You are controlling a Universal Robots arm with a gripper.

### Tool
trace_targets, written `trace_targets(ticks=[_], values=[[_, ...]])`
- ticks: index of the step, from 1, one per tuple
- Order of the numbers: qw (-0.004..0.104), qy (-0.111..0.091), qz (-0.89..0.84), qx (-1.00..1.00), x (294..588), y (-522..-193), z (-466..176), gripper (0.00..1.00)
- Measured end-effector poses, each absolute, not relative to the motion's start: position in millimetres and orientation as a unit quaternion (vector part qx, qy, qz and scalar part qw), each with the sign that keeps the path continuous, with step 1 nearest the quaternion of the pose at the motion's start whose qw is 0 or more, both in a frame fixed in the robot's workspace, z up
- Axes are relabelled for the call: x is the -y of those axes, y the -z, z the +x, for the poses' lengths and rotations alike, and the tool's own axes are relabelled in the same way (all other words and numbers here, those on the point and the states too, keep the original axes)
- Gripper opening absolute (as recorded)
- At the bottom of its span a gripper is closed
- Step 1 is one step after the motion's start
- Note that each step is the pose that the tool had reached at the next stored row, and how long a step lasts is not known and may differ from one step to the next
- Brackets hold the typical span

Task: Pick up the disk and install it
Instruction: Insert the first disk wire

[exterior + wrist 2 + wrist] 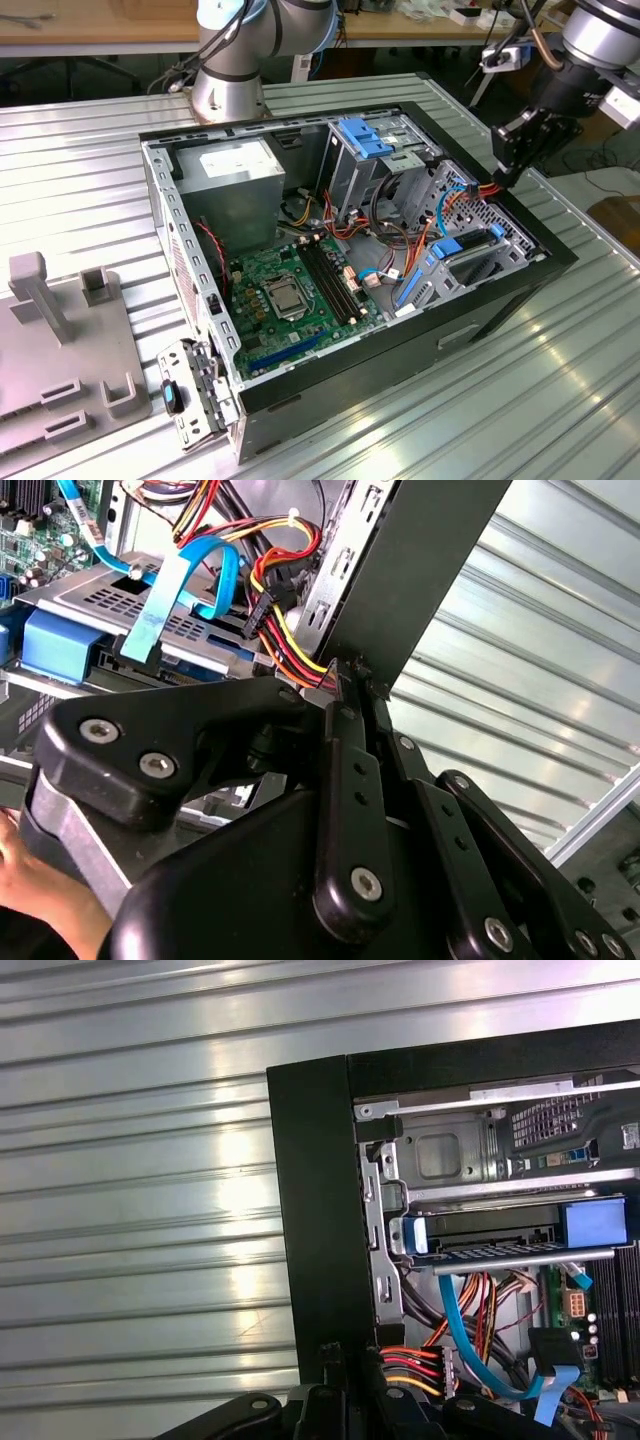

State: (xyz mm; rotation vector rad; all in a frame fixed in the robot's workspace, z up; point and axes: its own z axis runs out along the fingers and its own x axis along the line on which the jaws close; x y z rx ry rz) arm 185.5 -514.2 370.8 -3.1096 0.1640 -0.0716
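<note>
Ribbed metal counter (480, 420) with an open black PC case (400, 350) lying on its side, green motherboard (290, 290) facing up. The disk (472, 262) is already inside the case, sitting flat in the metal drive cage (520, 245) at the end towards the exterior view's right. In the first wrist view the disk (490, 1238) shows as a dark body with a bright blue rail piece at each end. Its long axis runs alongside the long case wall that faces the exterior camera, so it lies crosswise to the wall the gripper is over.

The gripper (505, 172) hangs above the far right edge of the case in the exterior view, near the disk but not touching it. In both wrist views the gripper (345, 675) (345, 1355) has its jaws nearly together, with the power cable pinched between them. The tips sit right at the case rim, closed on the red, yellow and orange power wires (415, 1370) (the plug end is right at the tips). A flat blue data cable (460, 1340) loops past, between the wires and the disk.

Off to the exterior view's left there's a grey fixture plate (70, 350) on the counter, well apart from all this.
</note>
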Motion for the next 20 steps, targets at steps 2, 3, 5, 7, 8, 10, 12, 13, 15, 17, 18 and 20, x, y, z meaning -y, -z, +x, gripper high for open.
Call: trace_targets(ticks=[2, 3, 5, 7, 8, 10, 12, 13, 15, 17, 18, 20], values=[[0.014, 0.023, -0.998, -0.053, 514.2, -371.8, 185.5, 0.17], [0.014, 0.023, -0.998, -0.053, 514.2, -371.8, 185.5, 0.17], [0.013, 0.023, -0.998, -0.053, 514.2, -372.0, 185.5, 0.17], [0.013, 0.023, -0.998, -0.055, 514.2, -372.0, 185.5, 0.17], [0.013, 0.023, -0.998, -0.059, 514.2, -372.1, 185.5, 0.17], [0.013, 0.023, -0.997, -0.071, 514.2, -371.9, 185.6, 0.17], [0.013, 0.023, -0.996, -0.086, 514.2, -371.8, 185.5, 0.17], [0.012, 0.024, -0.995, -0.099, 514.2, -371.7, 185.6, 0.17], [0.012, 0.024, -0.993, -0.116, 514.2, -371.5, 185.5, 0.17], [0.012, 0.024, -0.991, -0.132, 514.2, -371.4, 185.5, 0.17], [0.011, 0.024, -0.990, -0.141, 514.2, -371.4, 185.5, 0.17], [0.011, 0.024, -0.987, -0.157, 514.2, -371.3, 185.5, 0.17]])
